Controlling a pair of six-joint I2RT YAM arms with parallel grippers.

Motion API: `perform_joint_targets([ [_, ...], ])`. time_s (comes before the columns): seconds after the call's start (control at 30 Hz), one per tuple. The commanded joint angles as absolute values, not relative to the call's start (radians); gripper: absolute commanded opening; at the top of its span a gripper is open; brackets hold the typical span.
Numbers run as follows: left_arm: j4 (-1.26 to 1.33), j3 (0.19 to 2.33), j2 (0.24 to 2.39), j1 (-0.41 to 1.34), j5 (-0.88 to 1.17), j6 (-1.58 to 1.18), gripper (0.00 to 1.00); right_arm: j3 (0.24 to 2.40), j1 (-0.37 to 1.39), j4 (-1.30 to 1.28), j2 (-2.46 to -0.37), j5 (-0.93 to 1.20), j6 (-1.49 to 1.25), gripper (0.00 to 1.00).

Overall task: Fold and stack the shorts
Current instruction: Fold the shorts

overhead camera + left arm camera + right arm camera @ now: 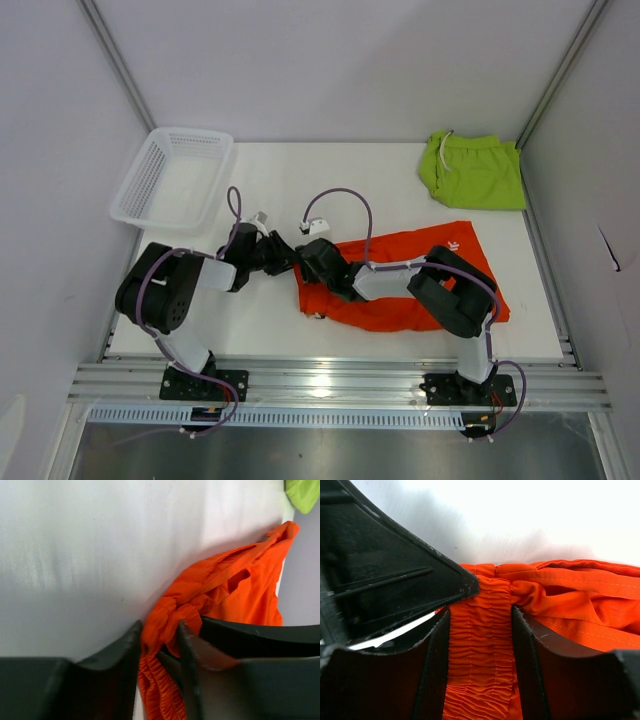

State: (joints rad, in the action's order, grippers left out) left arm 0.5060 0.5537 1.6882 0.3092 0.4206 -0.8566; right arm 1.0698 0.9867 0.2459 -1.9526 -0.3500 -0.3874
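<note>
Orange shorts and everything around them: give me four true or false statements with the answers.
1. The orange shorts lie in the basket. False: they lie on the table, apart from it.
2. The right gripper has the elastic waistband between its fingers. True.
3. The green shorts are stacked on the orange pair. False: they lie apart, at the far right corner.
4. The left gripper has orange fabric between its fingers. True.

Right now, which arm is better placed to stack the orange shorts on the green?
Probably right: the right gripper is around the orange shorts' waistband, and the green shorts lie far right, on its side.
</note>
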Motion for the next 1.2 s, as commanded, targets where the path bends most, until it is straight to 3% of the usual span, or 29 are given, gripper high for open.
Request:
perform_joint_targets([
  [0.0,0.489,0.565,1.721,0.324,0.379,-0.834,0.31,1.060,1.002,0.253,-1.956,-0.330,-0.383,0.49],
  [0.03,0.488,0.566,1.720,0.325,0.373,-0.831,0.22,1.060,1.003,0.252,-1.957,-0.328,-0.383,0.49],
  [0.1,0.480,0.568,1.715,0.325,0.365,-0.827,0.15,1.061,1.005,0.253,-1.960,-0.327,-0.383,0.50],
  [0.17,0.468,0.574,1.710,0.325,0.359,-0.819,0.02,1.066,1.006,0.247,-1.962,-0.322,-0.383,0.52],
  [0.4,0.416,0.600,1.700,0.324,0.344,-0.798,0.00,1.068,1.012,0.183,-1.884,-0.279,-0.387,0.79],
  [0.6,0.387,0.615,1.700,0.324,0.334,-0.787,0.00,1.063,1.061,0.080,-1.743,-0.304,-0.359,0.79],
  [0.67,0.377,0.618,1.700,0.324,0.331,-0.785,0.00,1.055,1.081,0.038,-1.706,-0.348,-0.360,0.74],
  [0.77,0.368,0.624,1.701,0.322,0.334,-0.785,0.00,1.023,1.109,0.028,-1.668,-0.396,-0.385,0.58],
  [0.8,0.367,0.624,1.701,0.324,0.333,-0.785,0.00,0.990,1.117,0.035,-1.657,-0.396,-0.394,0.43],
  [0.9,0.356,0.629,1.697,0.324,0.334,-0.781,0.00,0.928,1.118,0.074,-1.629,-0.385,-0.426,0.12],
  [0.93,0.353,0.633,1.697,0.324,0.331,-0.779,0.00,0.916,1.118,0.084,-1.628,-0.384,-0.433,0.06],
  [1.0,0.344,0.632,1.690,0.324,0.330,-0.776,0.00,0.901,1.118,0.100,-1.643,-0.385,-0.449,0.00],
  [1.17,0.313,0.640,1.678,0.322,0.325,-0.770,0.00,0.873,1.152,0.141,-1.715,-0.382,-0.463,0.00],
])
